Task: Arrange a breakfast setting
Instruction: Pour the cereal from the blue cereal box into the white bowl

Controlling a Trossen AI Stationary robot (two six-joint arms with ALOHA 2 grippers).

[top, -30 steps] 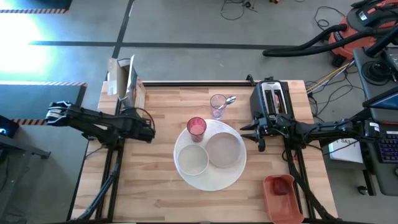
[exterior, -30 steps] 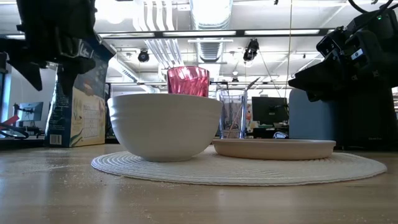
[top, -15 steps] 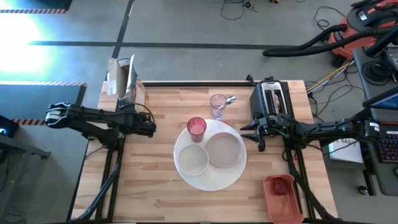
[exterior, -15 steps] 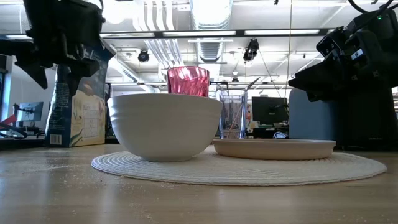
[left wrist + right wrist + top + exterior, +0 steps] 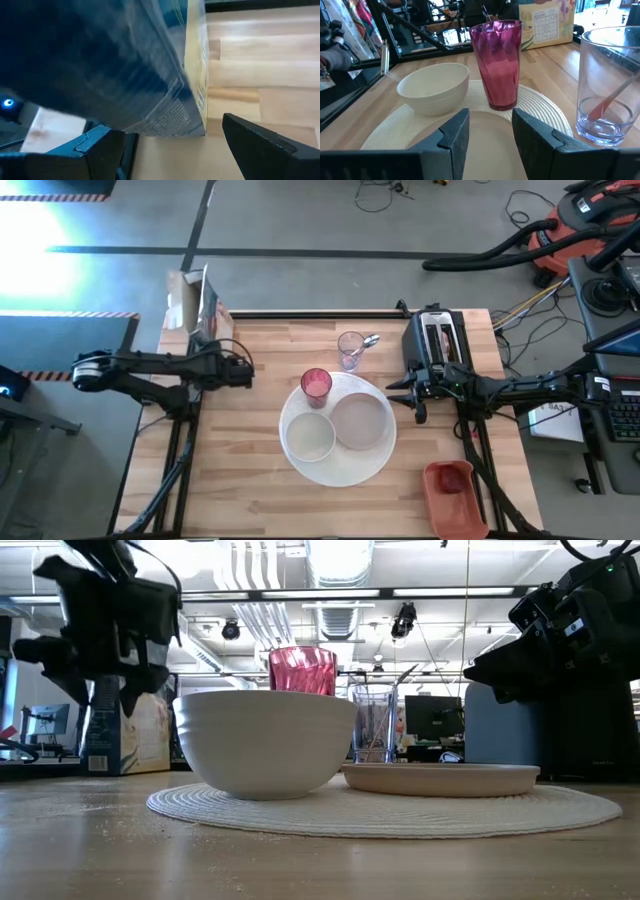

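A: Three pieces sit on the placemat (image 5: 340,470): bowl (image 5: 309,437), plate (image 5: 360,421), pink cup (image 5: 316,384) at its far edge. Rough guess, halfway.

B: What's left?

A: Spoon (image 5: 366,342) stands in a clear glass (image 5: 350,348) off the mat, beside the toaster (image 5: 437,340). Red fruit (image 5: 450,480) sits in a red tray (image 5: 455,498) at the near right corner of the desk (image 5: 250,490). No toast visible in any view; toaster slots look dark from above, can't tell if loaded.

B: Claws?

A: Left claw (image 5: 243,370) is at the cereal box (image 5: 200,305) in the far left corner. Wrist view has the box (image 5: 150,75) filling the gap between two spread fingers (image 5: 260,145), not clamped as far as I can see. Right claw (image 5: 412,396) hangs just right of the plate, in front of the toaster, fingers (image 5: 535,132) apart, nothing held.

B: Anything view-specific?

A: Overhead alone shows the tray and fruit. Low view shows the spoon's bowl end, and cup (image 5: 302,670) and glass (image 5: 374,720) behind the bowl (image 5: 265,740). Right wrist view shows the cup (image 5: 497,62) empty and upright, with the spoon handle in the glass (image 5: 607,85).
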